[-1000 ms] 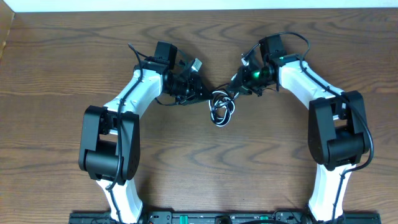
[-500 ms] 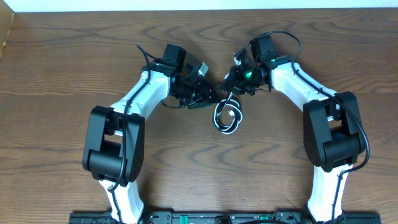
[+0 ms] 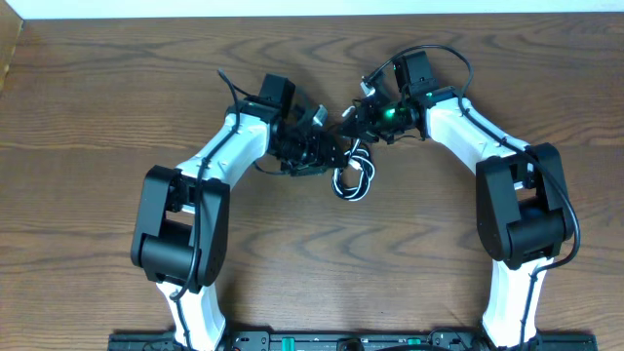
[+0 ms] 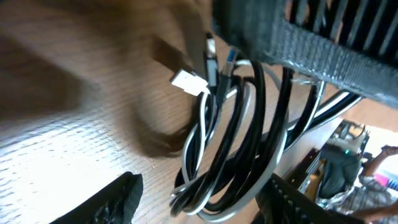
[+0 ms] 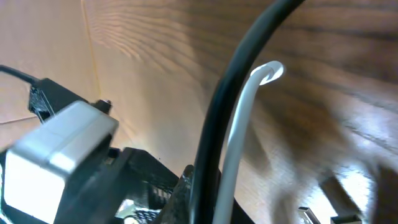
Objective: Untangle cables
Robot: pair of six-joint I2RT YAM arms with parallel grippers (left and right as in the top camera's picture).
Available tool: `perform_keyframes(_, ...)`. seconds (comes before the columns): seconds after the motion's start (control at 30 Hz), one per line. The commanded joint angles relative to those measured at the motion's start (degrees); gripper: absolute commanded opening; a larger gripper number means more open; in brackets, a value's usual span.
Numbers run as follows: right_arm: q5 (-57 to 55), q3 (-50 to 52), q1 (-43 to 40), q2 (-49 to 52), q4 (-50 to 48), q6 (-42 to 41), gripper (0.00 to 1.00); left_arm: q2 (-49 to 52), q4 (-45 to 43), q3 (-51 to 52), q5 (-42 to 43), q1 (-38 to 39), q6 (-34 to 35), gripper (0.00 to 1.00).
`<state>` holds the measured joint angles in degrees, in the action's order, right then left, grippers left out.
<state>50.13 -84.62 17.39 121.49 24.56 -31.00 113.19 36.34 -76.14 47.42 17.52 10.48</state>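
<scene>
The cables [image 3: 351, 179] are bunched at the middle of the table [image 3: 88, 146], between the arms. The right gripper [image 3: 357, 121] is pinched on a black and a white strand; the left gripper [image 4: 205, 202] is spread around the loops. One strand (not the whole bunch) should be taken, then drawn left gently.

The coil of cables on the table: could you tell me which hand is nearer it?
Left. The left hand, open, straddles the coil, a finger on each side. The right hand, shut on cable strands, sits just beyond the coil's far end.
</scene>
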Motion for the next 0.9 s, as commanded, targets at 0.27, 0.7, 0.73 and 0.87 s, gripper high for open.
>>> perform_keyframes(0.27, 5.97, -0.09, -0.15, 0.24, 0.02, -0.42, 0.01, -0.33, -0.7, 0.55, -0.15, 2.8, -4.9, 0.13)
perform_keyframes(0.7, 5.27, -0.07, -1.31, 0.26, 1.42, 4.94, 0.01, -0.35, 0.04, 0.55, 4.46, 1.14, -6.86, 0.13)
perform_keyframes(0.73, 5.16, -0.07, -1.51, 0.26, 1.42, 4.94, 0.01, -0.35, 0.07, 0.55, 4.44, 1.14, -6.86, 0.13)
perform_keyframes(0.87, 3.37, -0.07, -2.21, 0.26, 1.64, 4.94, 0.01, -0.35, 0.04, 0.55, 4.46, 1.14, -6.86, 0.13)
